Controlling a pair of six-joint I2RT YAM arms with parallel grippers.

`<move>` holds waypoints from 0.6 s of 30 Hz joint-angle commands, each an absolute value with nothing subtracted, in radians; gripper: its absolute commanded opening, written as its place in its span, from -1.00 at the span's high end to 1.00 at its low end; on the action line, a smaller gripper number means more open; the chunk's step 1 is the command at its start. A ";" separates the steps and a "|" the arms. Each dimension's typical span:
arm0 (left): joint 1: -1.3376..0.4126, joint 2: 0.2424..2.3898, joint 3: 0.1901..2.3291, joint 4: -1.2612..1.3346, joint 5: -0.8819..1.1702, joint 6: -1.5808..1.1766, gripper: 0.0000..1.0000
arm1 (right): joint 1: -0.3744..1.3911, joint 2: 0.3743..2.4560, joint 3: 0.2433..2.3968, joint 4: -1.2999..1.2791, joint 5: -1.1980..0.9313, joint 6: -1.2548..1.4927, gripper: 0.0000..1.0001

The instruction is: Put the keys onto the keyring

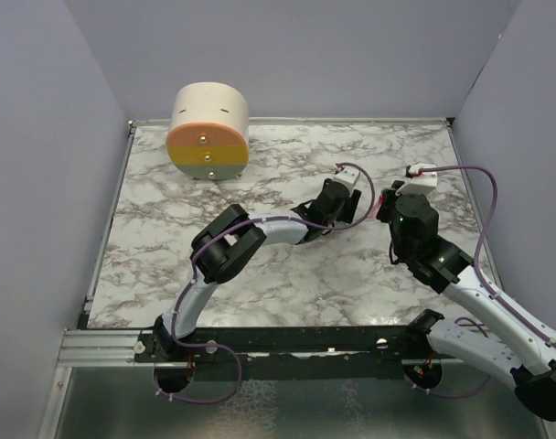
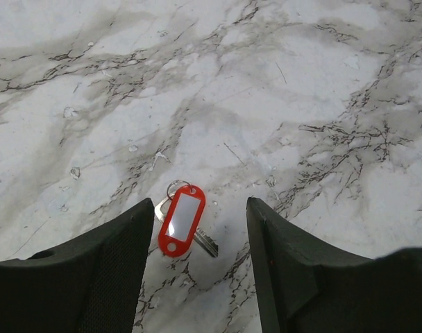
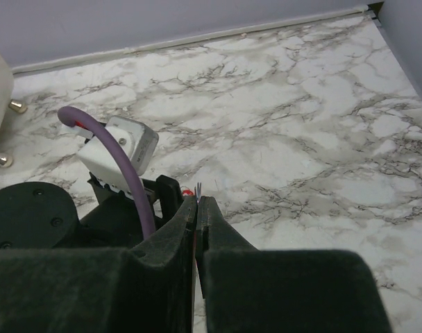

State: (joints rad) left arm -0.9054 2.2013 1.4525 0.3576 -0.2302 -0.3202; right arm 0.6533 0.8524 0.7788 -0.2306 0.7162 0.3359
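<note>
Left end effector (image 2: pixel 201 205): jaws moderately wide, nothing between the pads, hanging over the table (image 2: pixel 301 83). The keys (image 2: pixel 182 220) lie flat on the marble in the gap between its two fingers. They are close beside the finger (image 2: pixel 121 257) at the view's left and well clear of the other. They read as a red tag with a white window. A silver key blade (image 2: pixel 206 243) pokes out from under the tag's near end, toward the finger at the view's right. A small wire loop (image 2: pixel 178 186) sits at the tag's far end, just beyond the fingertips. Cannot tell whether the fingers touch the table.

Right end effector (image 3: pixel 197 201): jaws pressed together, pinching what appears to be the keyring (image 3: pixel 197 187). Only a thin dark sliver of metal shows above the tips. A red speck sits just left of that sliver; cannot tell what it belongs to. Close by on the left of the tips is the left arm's white camera box (image 3: pixel 138 142), with a purple cable (image 3: pixel 138 198) looping over it.

Overhead: the two wrists meet over the right-centre of the table. Well beyond the left end effector, toward the far left corner, a round cream container (image 1: pixel 209 128) with an orange and yellow face stands on the table.
</note>
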 commanded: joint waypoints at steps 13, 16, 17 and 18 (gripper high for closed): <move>-0.976 2.355 1.644 0.235 -0.540 -0.190 -0.21 | 0.656 0.829 0.789 -0.210 0.706 0.321 0.99; -0.977 2.373 1.668 0.208 -0.572 -0.174 -0.22 | 0.657 0.831 0.787 -0.207 0.704 0.320 0.99; -0.976 2.379 1.679 0.199 -0.578 -0.170 -0.23 | 0.657 0.831 0.787 -0.207 0.704 0.321 0.98; -0.976 2.385 1.686 0.190 -0.580 -0.168 -0.23 | 0.657 0.831 0.787 -0.207 0.703 0.319 0.98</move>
State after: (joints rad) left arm -0.9646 2.3493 1.6363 0.2367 -0.5049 -0.2077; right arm 0.6529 0.8413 0.7788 -0.2306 0.7174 0.3176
